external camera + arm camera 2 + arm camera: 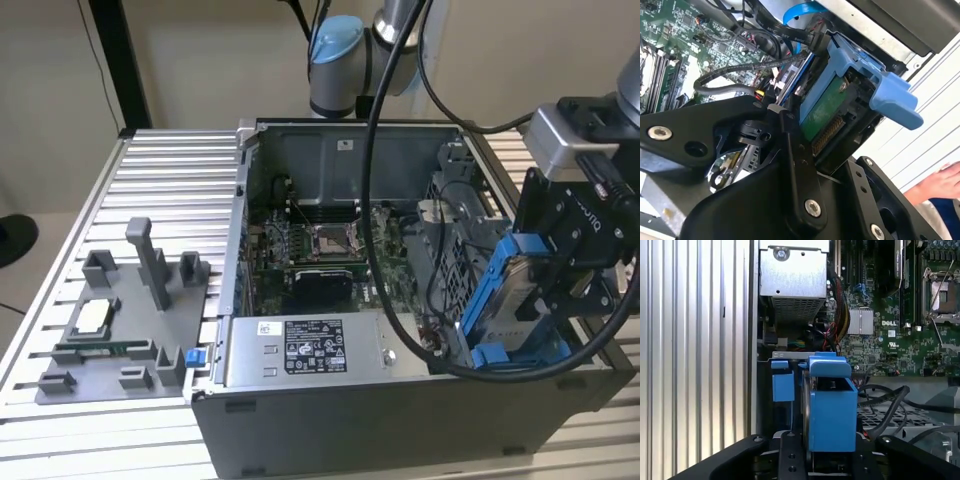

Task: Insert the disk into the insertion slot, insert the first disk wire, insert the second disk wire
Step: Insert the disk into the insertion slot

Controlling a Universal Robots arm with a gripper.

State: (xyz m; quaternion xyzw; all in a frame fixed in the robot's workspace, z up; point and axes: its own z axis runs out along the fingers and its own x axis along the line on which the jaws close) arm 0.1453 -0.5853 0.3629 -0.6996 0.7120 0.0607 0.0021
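Gripper (547, 290) clamped on disk (508, 285), tilted at the computer case's (400, 420) exterior-view right side; lower end possibly inside.

We find the computer case (400, 420) on the counter (170, 170), with the parts fixture (110, 340) beside it at the exterior view's left. Inside the case, the power-supply box (300, 350) lies in front of the motherboard (320, 250); the disk (512, 295) stands tilted at the exterior view's right end.

I see my end effector (550, 272) clamped on the disk (510, 290), which tilts at the three o'clock edge of the open computer case (350, 430); a grey parts tray (100, 352) lies on the counter (170, 180) at nine o'clock.
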